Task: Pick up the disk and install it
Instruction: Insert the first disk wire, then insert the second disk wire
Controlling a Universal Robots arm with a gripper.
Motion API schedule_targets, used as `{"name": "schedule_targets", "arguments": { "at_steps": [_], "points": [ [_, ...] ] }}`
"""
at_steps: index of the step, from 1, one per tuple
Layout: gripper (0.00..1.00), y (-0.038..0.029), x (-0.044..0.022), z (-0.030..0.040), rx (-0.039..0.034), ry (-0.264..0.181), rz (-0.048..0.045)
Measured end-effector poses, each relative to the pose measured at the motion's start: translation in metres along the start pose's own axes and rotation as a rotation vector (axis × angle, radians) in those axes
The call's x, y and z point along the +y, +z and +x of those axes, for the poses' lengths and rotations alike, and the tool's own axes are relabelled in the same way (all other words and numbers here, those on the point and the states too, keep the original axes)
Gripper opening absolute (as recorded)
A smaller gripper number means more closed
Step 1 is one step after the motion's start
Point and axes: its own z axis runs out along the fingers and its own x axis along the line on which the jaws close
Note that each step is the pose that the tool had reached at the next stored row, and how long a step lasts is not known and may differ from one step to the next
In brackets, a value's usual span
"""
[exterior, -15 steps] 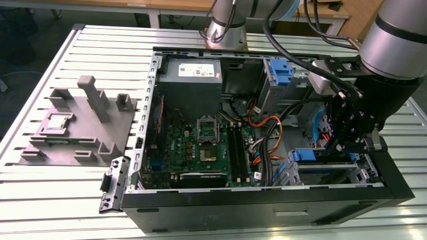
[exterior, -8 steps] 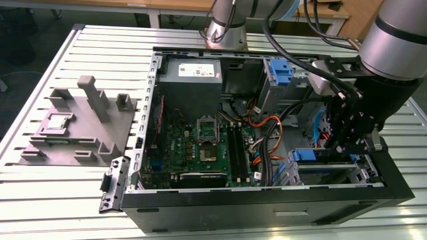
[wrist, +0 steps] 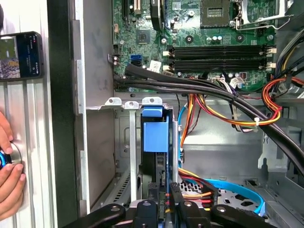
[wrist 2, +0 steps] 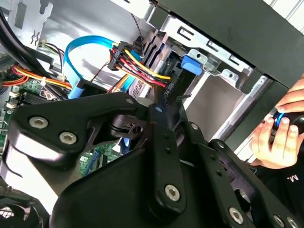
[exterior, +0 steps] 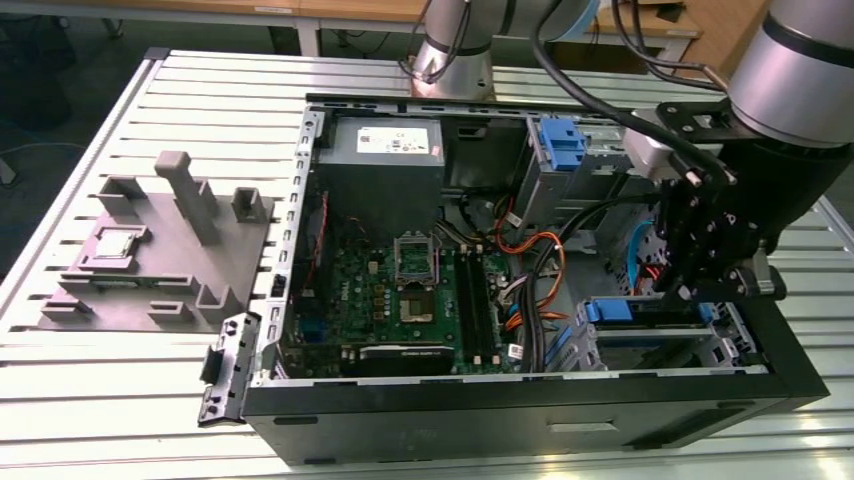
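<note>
Inside the open computer case (exterior: 801,385), the gripper (exterior: 703,262) hangs above the drive bay

Upright in that bay sits the disk (wrist: 155,137), blue rails showing; the fingers (wrist: 178,199) are drawn narrow beside its edge, whether gripping it I cannot tell

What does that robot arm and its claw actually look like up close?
The arm is a thick silver-grey tube with a black wrist section, and black cables loop along it. The gripper is matt black, built from flat linked bars joined by round silver bolts, which shows in both wrist views.
</note>
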Motion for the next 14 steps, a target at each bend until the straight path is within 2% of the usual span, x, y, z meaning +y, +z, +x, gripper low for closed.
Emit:
{"name": "schedule_targets", "arguments": {
  "at_steps": [2,3,4,5,14],
  "points": [
    [0.23,-0.0012,-0.0001,0.0001,-0.0001,0.000,-0.0010],
    [0.16,-0.0011,-0.0001,0.0001,-0.0002,0.000,-0.0011],
    [0.16,-0.0011,-0.0001,0.0001,-0.0003,0.000,-0.0012],
    [0.10,-0.0012,-0.0001,0.0001,-0.0002,0.000,-0.0012],
    [0.10,-0.0012,-0.0001,0.0001,0.0000,0.000,-0.0027]
  ]
}}
